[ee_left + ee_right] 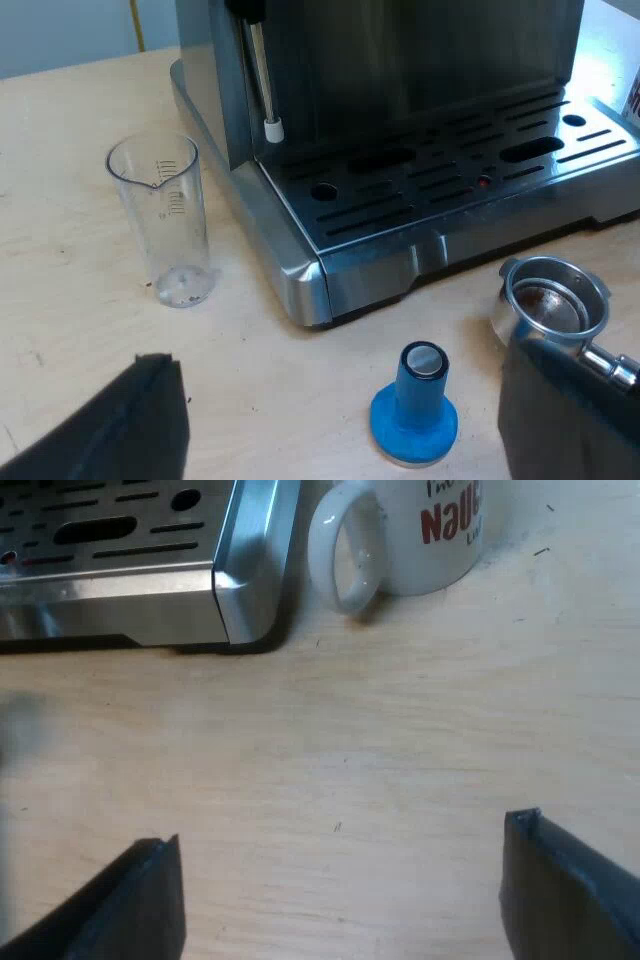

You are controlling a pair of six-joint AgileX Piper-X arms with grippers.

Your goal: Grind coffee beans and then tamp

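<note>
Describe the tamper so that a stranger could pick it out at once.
Find the steel espresso machine; on the wooden table before its drip tray stands the tamper, upright beside the metal holder. It is the only blue thing there: a round base, a short stem, a silver cap.

Just ahead of your black-fingered left claw (340,365) stands a bright blue round tamper (414,408) with a silver cap; beyond your right claw (345,830), a white ceramic mug (425,530) bears red lettering.
</note>
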